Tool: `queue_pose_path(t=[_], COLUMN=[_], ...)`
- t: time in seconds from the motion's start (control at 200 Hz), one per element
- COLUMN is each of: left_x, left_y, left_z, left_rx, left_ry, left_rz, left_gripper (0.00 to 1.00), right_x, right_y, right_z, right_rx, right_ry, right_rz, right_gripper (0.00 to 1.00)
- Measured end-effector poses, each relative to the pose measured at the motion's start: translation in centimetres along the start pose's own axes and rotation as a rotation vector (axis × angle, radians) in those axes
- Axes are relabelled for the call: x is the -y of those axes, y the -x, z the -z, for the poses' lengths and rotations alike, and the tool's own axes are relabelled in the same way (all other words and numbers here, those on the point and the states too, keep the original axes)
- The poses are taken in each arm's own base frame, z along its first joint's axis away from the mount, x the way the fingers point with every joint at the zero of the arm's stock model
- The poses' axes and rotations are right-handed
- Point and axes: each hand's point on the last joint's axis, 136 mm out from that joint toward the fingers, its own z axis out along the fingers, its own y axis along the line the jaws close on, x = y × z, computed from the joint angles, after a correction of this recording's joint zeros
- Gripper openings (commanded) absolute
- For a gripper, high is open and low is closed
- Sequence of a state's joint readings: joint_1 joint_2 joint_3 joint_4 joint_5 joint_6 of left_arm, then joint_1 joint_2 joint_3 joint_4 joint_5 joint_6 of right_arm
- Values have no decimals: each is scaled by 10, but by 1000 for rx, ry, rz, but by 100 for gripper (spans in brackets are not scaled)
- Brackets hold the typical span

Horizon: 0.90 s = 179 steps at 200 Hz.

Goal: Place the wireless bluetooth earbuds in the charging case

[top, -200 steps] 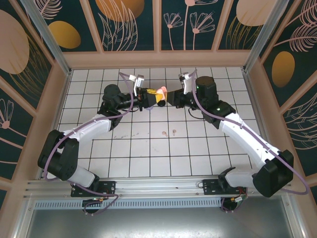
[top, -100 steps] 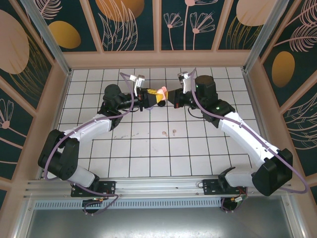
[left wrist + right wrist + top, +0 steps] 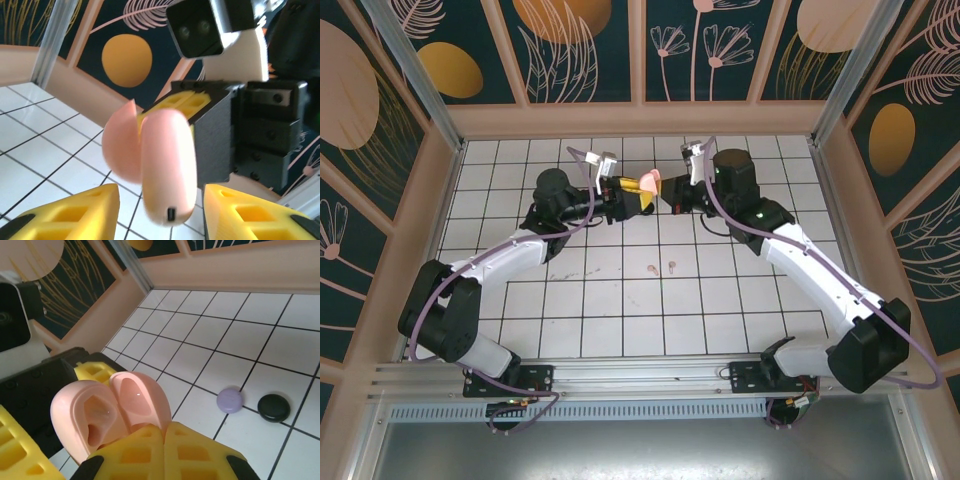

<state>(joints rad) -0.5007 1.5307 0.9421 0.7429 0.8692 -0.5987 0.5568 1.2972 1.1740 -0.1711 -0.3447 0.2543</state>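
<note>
The left hand point(image 3: 638, 197) has just let go: a moment ago it was clamped shut, and now its yellow fingers stand partly apart on either side of the pink charging case point(image 3: 165, 160), with a sliver of gap on each side and nothing in their grip. The case has therefore passed across to the right hand point(image 3: 164, 450), whose fingers are pressed together on its lower edge and hold it up in the air above the far part of the bench point(image 3: 620, 320). Its lid is swung open and both pockets look empty, so no earbud is in yet. Two pale pink earbuds point(image 3: 652, 268) lie loose on a tile near the middle of the bench, well apart from both hands. By the look of it, the left hand is now free to fetch one, though its fingers flank the case and would need to back off first. Further back, a round lilac piece point(image 3: 229, 400) and a black piece point(image 3: 273, 408) sit just beside each other; what they are I cannot tell.
</note>
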Motion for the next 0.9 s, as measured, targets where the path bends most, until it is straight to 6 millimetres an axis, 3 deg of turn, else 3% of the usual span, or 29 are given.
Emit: queue_pose_path(t=[0.135,0.35,0.455,0.716,0.896], left_x=[-6,-7,-18,-62,-67], left_y=[10,32,34,0,-26], left_z=[-4,-9,-10,-19,-12], left_rx=[-30,-128,-204,-472,-612], left_ry=[51,105,121,114,82], left_rz=[-59,-205,-242,-202,-156], left_gripper=[52,56,57,55,54], right_x=[9,47,58,64,70], right_y=[5,10,8,-2,-12], right_z=[2,7,7,1,-5], right_rx=[5,-15,-47,-146,-200], right_ry=[-53,-190,-223,-225,-226], right_rz=[34,113,175,304,340], right_gripper=[0,0,0,0,0])
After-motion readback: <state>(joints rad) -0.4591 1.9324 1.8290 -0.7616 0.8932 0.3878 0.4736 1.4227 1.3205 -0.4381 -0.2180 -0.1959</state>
